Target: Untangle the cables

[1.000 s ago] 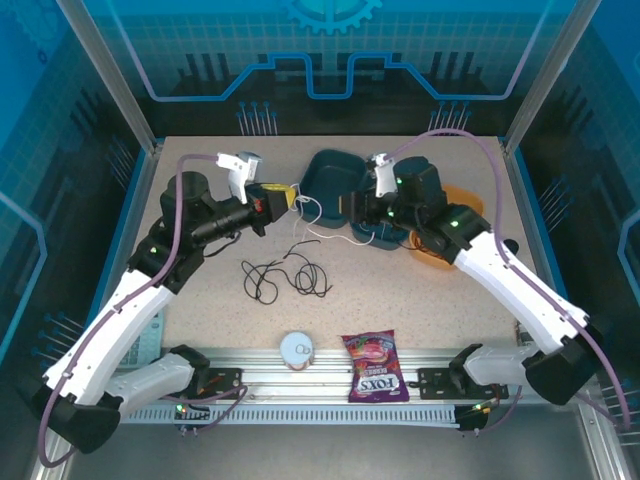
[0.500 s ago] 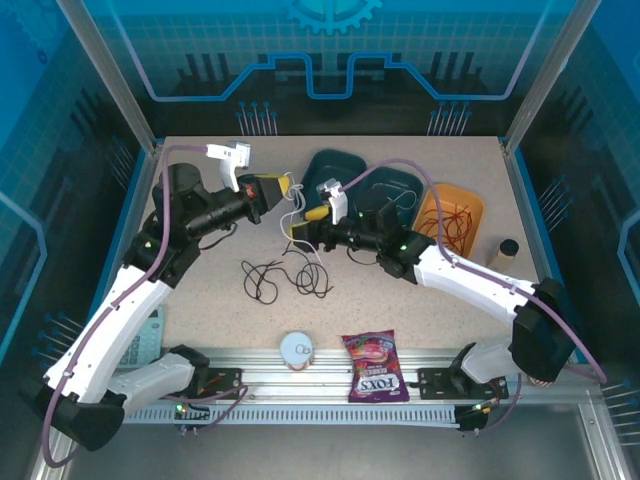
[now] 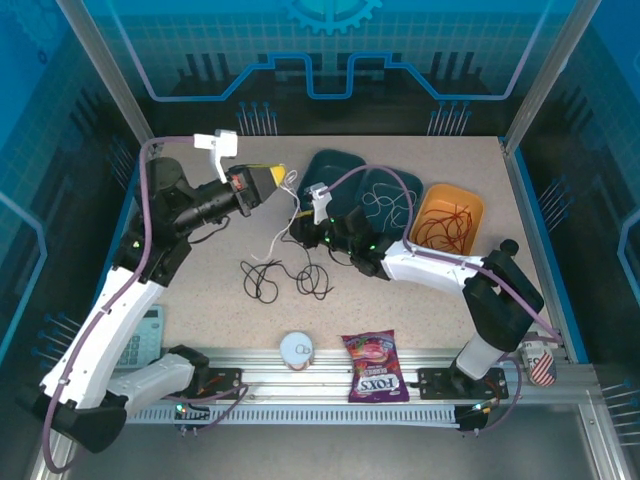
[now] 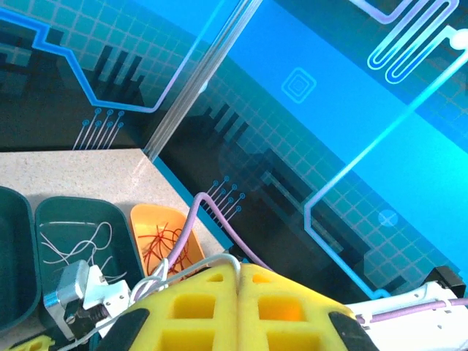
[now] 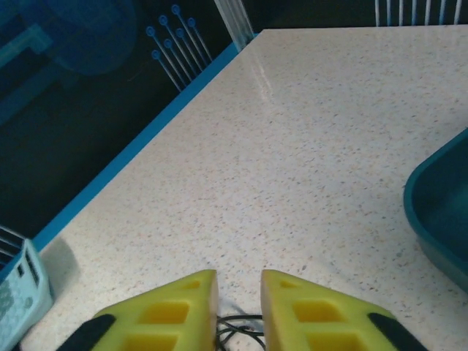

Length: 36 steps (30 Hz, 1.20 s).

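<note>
While the left fingers (image 4: 194,311) pinch the white cable (image 3: 277,241) — slanting nearward — the right fingers (image 5: 168,314) are only slightly parted.

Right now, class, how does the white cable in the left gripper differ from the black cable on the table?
Colour: the white cable is pale, the black cable dark. Pose: the white cable hangs from the left gripper in one long strand; the black cable lies flat on the table in loose loops. State: the white cable is clamped, the black cable ungripped. Both are thin, flexible wires.
</note>
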### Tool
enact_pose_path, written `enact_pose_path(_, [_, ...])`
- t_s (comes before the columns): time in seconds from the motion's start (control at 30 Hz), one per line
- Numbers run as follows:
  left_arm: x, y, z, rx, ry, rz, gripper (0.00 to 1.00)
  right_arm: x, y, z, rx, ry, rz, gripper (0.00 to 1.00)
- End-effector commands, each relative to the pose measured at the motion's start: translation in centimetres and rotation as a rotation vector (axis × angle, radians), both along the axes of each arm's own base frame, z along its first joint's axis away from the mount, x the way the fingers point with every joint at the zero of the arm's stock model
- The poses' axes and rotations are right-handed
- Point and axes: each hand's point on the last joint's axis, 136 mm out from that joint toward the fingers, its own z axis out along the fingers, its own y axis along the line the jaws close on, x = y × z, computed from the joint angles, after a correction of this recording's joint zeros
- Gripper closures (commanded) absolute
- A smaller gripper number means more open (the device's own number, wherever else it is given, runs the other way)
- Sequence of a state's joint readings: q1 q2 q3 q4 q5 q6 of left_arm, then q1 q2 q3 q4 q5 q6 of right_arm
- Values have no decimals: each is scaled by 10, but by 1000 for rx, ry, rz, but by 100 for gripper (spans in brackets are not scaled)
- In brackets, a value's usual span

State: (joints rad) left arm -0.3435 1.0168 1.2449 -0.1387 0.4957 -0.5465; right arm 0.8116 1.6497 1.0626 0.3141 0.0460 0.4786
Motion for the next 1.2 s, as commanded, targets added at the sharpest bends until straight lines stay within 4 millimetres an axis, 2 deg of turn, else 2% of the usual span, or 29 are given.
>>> enact_pose_path(0.0, [-16, 15, 36, -42, -98, 16, 100, 5, -8, -20, -63, 49, -62, 84])
enact_pose_path(0.17, [-17, 37, 51, -52, -143, 85, 100, -4, -25, -60, -134, 138, -95, 77])
enact_pose_path(0.27, [-19, 43, 59, -52, -166, 103, 100, -9, -37, -77, -151, 184, -126, 75])
enact_pose_path(0.4, [-16, 45, 60, -53, -168, 109, 100, -14, -44, -79, -143, 196, -133, 75])
enact_pose_path(0.57, [-9, 44, 54, -52, -151, 108, 100, -15, -43, -74, -152, 200, -120, 80])
enact_pose_path(0.7, [-9, 37, 41, -16, -151, 56, 100, -18, -41, -49, -139, 174, -95, 71])
enact_pose_path(0.93, [-18, 17, 15, 60, -181, -141, 100, -35, -64, 28, -99, 76, -78, 50])
enact_pose_path(1.03, [-23, 10, 4, 79, -184, -218, 100, -49, -75, 65, -64, 19, -51, 45])
enact_pose_path(1.17, [-29, 3, -5, 79, -188, -307, 100, -75, -77, 112, 20, -89, 60, 42])
